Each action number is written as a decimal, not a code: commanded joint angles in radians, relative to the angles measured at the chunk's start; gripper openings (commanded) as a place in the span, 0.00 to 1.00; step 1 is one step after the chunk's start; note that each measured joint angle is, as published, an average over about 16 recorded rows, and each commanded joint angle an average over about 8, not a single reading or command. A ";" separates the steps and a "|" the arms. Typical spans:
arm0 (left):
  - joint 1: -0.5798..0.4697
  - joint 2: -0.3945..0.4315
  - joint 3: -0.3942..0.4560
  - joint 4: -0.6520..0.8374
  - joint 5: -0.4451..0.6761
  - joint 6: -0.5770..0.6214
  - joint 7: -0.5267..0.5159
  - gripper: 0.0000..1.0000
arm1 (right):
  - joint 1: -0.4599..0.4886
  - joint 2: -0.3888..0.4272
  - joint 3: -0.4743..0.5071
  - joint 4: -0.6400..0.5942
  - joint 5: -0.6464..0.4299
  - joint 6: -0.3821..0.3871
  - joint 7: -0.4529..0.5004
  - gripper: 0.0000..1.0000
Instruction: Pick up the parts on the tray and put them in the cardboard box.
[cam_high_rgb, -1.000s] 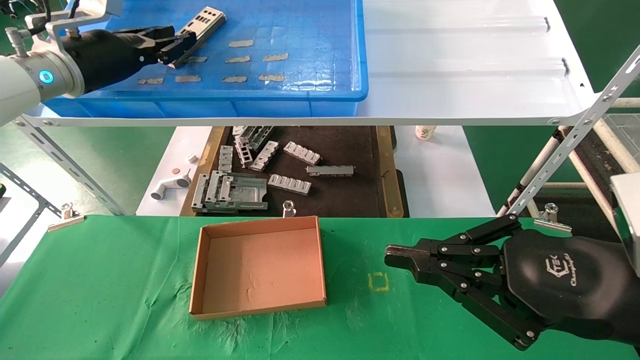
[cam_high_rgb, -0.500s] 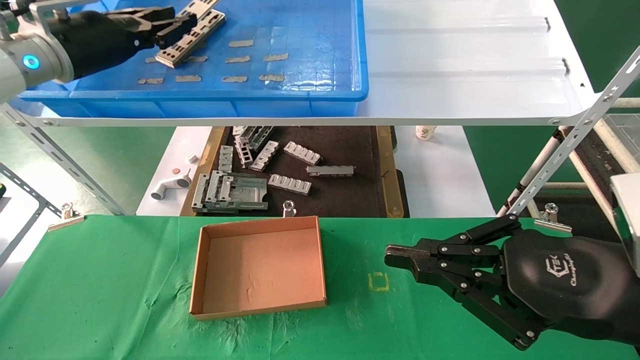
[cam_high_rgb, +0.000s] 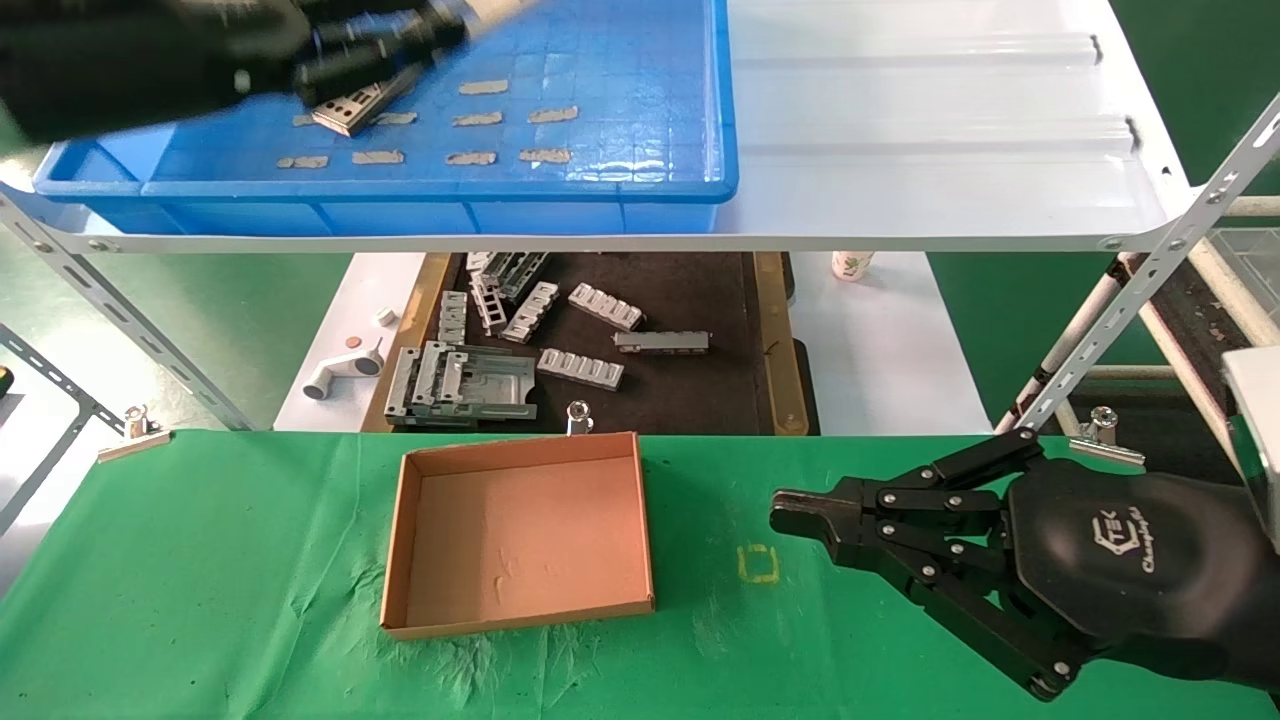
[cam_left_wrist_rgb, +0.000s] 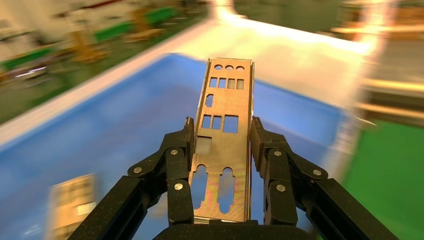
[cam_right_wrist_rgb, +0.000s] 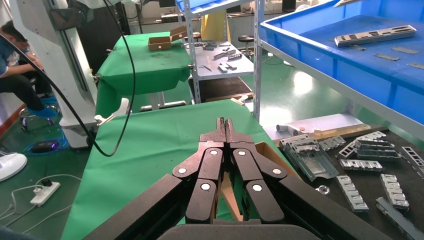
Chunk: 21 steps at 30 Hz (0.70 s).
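My left gripper (cam_high_rgb: 430, 35) hangs above the far left part of the blue tray (cam_high_rgb: 640, 175), shut on a silver plate (cam_left_wrist_rgb: 225, 125) with rectangular and round cutouts. It grips the plate by its long edges and holds it off the tray floor. A second plate (cam_high_rgb: 350, 105) lies on the tray floor below it and also shows in the right wrist view (cam_right_wrist_rgb: 375, 35). The brown cardboard box (cam_high_rgb: 520, 530) sits empty on the green cloth. My right gripper (cam_high_rgb: 790, 520) is shut and empty, low over the cloth to the right of the box.
A white shelf (cam_high_rgb: 930, 150) carries the tray. Below it, a black wooden-rimmed tray (cam_high_rgb: 680, 400) holds several grey ribbed brackets. Slanted shelf struts (cam_high_rgb: 1130, 290) stand at the right. A yellow square mark (cam_high_rgb: 757, 563) lies on the cloth between box and right gripper.
My left gripper has lifted one plate higher above the tray floor and swung it up and to the right. The second plate stays lying in the tray. The right arm has not moved.
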 joint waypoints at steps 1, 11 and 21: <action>-0.005 -0.016 0.005 -0.010 0.004 0.111 0.009 0.00 | 0.000 0.000 0.000 0.000 0.000 0.000 0.000 0.00; 0.144 -0.081 0.096 -0.274 -0.079 0.208 -0.001 0.00 | 0.000 0.000 0.000 0.000 0.000 0.000 0.000 0.00; 0.347 -0.184 0.292 -0.540 -0.186 0.171 -0.049 0.00 | 0.000 0.000 0.000 0.000 0.000 0.000 0.000 0.00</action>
